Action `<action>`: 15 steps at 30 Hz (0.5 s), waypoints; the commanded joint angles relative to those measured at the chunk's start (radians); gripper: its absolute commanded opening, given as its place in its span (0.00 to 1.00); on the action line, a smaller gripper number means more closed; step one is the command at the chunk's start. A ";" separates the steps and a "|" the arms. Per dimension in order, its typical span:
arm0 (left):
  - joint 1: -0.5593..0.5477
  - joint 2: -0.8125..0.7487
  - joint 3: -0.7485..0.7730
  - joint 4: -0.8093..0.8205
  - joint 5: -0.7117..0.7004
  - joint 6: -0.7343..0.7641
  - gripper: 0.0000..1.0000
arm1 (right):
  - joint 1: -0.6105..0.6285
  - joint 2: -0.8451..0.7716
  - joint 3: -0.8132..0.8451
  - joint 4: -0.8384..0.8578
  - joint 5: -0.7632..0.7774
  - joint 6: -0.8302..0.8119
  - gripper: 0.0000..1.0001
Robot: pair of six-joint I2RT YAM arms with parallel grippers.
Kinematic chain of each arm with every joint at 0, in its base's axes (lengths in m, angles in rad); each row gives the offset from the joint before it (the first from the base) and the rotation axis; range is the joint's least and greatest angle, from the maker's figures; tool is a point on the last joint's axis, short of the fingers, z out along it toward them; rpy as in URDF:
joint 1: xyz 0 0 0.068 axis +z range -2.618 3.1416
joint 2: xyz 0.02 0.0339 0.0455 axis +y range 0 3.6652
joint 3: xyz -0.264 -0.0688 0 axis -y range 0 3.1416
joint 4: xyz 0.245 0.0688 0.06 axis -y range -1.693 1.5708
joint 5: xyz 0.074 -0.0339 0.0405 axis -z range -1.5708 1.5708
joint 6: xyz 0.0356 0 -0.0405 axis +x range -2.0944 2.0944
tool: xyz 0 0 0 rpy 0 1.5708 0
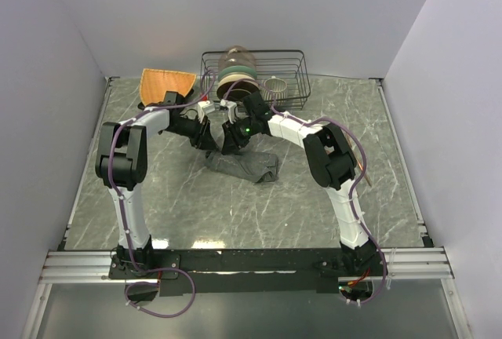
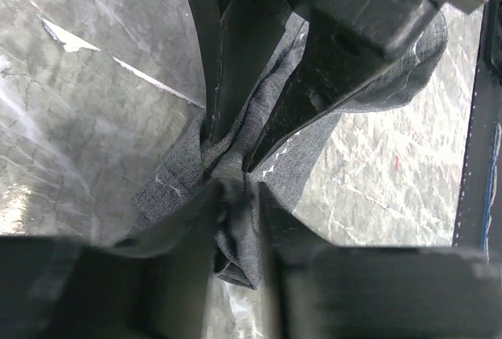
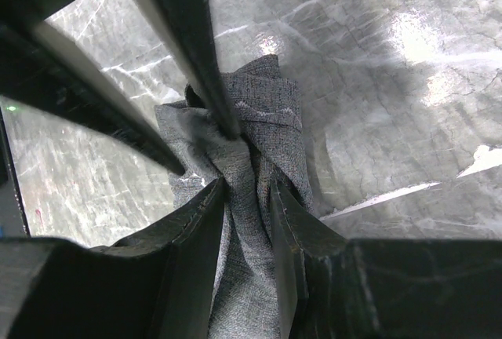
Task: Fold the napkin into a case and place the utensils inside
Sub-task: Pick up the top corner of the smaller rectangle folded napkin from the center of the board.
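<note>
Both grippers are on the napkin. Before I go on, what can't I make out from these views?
- How the napkin is folded: in the top view the grippers cover its far end. The wrist views show only bunched cloth in the left gripper and right gripper.
- The utensils: unseen in the wrist views. The top view shows only an orange streak by the right arm, too small to identify.
- Wire rack contents: too small.

No legible text, label, brand, number or sign in any of the three views. Surfaces checked at this resolution: nothing readable.
</note>
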 commanded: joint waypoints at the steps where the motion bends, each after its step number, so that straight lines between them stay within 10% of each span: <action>1: -0.008 0.001 0.042 -0.024 0.007 0.047 0.26 | -0.005 -0.052 0.009 0.035 -0.018 0.009 0.38; 10: -0.021 -0.005 0.033 -0.082 -0.022 0.109 0.40 | -0.008 -0.049 0.017 0.030 -0.016 0.009 0.38; 15: -0.030 -0.002 0.034 -0.064 -0.039 0.081 0.12 | -0.009 -0.059 0.019 0.024 -0.022 0.006 0.43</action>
